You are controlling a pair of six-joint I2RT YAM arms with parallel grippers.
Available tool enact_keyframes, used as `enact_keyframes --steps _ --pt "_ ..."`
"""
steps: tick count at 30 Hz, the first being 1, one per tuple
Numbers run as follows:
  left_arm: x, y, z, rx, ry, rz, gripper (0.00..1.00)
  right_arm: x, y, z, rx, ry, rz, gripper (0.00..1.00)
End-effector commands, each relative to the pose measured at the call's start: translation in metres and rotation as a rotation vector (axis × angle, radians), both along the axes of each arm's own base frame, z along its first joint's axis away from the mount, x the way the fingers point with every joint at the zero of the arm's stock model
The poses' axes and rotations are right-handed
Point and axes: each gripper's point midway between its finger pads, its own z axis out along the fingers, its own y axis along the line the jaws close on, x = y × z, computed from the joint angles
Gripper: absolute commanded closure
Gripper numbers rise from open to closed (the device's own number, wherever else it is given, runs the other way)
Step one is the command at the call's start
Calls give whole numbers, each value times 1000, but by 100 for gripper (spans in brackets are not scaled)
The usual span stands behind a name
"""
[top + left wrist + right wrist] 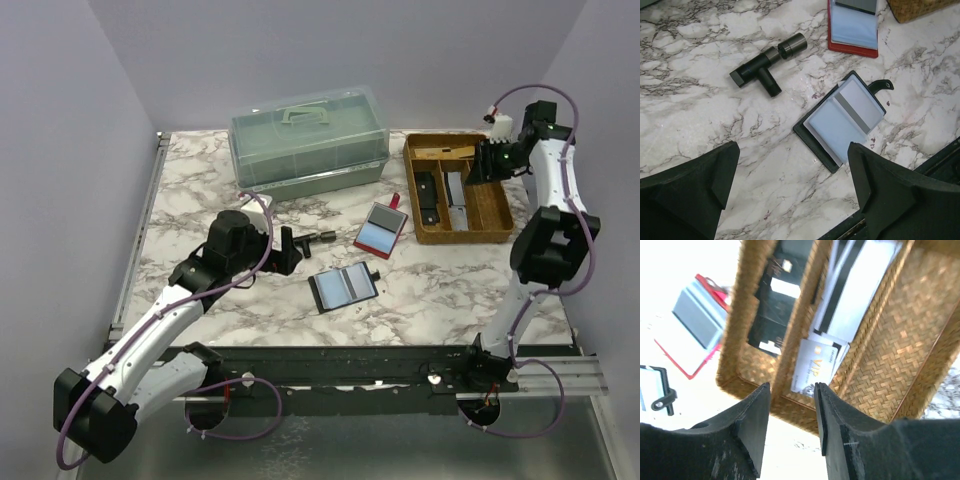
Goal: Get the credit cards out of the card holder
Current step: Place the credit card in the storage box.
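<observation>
The left gripper (792, 197) hangs well above the marble table (700, 115), jaws spread wide with nothing between them. Just ahead of its right finger lies the black card holder (817, 146), open flat, with pale blue credit cards (835, 127) tucked in its sleeves (a grey stripe crosses the farther one). Ahead and to the left sits a black metal fitting (767, 62), apart from the holder. Beyond both is a red card holder (852, 48), cut off by the wrist view's top edge. Well beyond that stands a clear lidded box (308, 140).

The right gripper (792, 410) hovers over a woven tray (790, 335), jaws partly apart and gripping nothing. Loose cards (815, 367) lie in the compartment under the gap, the nearest one white. The dark items left of the divider are too blurred to make out.
</observation>
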Motion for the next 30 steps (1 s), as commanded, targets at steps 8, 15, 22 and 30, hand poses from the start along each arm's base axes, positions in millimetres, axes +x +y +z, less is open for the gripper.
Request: enact_keyframes --steps 8,15,22,30 --pt "3 -10 20 -296 67 -18 1 -99 81 138 225 -454 168 40" --pt "-12 -29 16 -461 216 -31 1 -145 106 157 300 -530 225 0" --pt "-38 -47 22 -505 226 -22 1 -165 121 144 395 -566 236 0" --pt "-56 -91 15 -461 203 -40 3 -197 147 118 549 -591 427 0"
